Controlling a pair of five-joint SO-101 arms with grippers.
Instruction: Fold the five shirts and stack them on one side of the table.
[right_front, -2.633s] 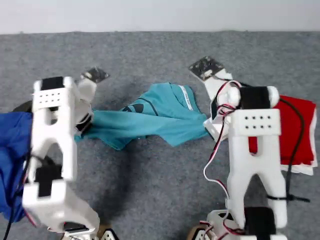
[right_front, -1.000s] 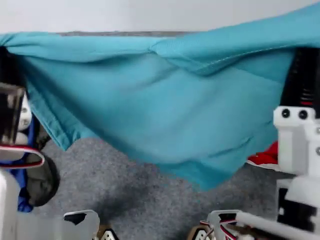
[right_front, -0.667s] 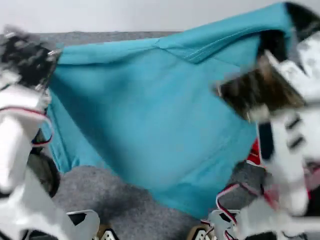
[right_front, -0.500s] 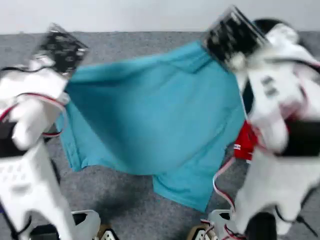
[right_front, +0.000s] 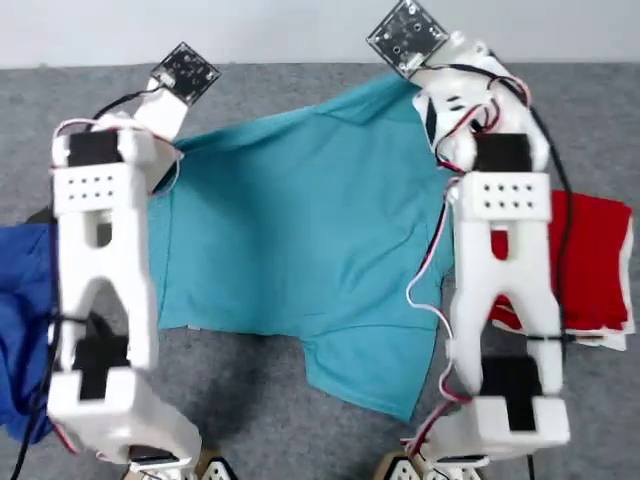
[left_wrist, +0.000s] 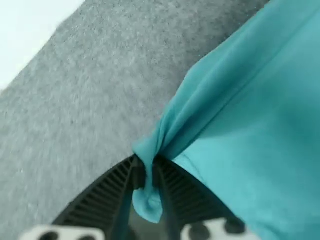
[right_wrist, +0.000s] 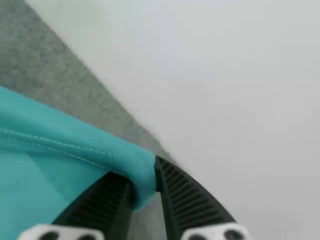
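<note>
Teal shirt (right_front: 300, 250), corners between both jaws

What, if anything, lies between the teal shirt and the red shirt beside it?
The right arm, which holds the teal shirt, stands over the gap between it and the red shirt. No other thing is visible there.

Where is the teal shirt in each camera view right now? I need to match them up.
High view: the teal shirt lies spread mid-table between the two arms.
Left wrist view: its bunched corner is pinched in the left gripper.
Right wrist view: its stitched edge is pinched in the right gripper.
Shared landmark: the grey felt table cover.
</note>
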